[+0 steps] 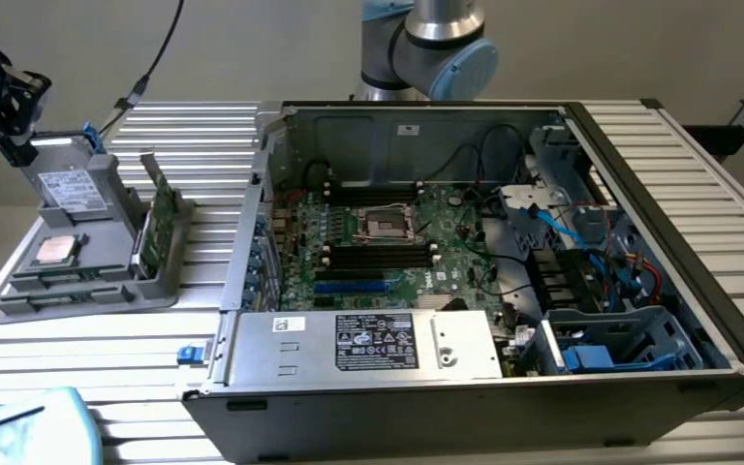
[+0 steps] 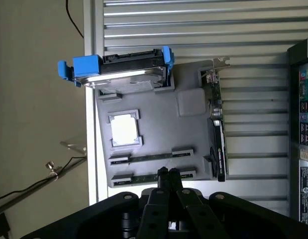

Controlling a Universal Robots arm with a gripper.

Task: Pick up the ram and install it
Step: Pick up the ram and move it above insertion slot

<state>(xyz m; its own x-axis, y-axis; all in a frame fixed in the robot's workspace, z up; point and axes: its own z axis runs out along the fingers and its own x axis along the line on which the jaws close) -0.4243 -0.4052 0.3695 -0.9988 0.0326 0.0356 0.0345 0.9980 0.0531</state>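
Chassis (image 1: pixel 346 145) stands open on the slatted table, motherboard (image 1: pixel 437 232) exposed; its memory slots are free. Grey parts tray (image 2: pixel 191 124) sits just beside the chassis, on the exterior view's left. It carries a hard drive (image 2: pixel 124 74) in blue brackets, an expansion card (image 2: pixel 217 139) standing on edge, a square processor (image 2: pixel 125 128) and two thin green sticks lying parallel in their holders. The ram (image 2: pixel 141 178) I take as mine is the one nearer my fingertips; the second stick (image 2: pixel 151 157) lies just beyond it. My gripper (image 2: pixel 167 173) hangs above the tray, fingers clenched together and empty, tips over the ram's middle. Step in hand: approach for the pick, nothing lifted. Judgement: a grasp calls for the fingers parted first, then squared across the stick's thin edge, clear of the end clips.
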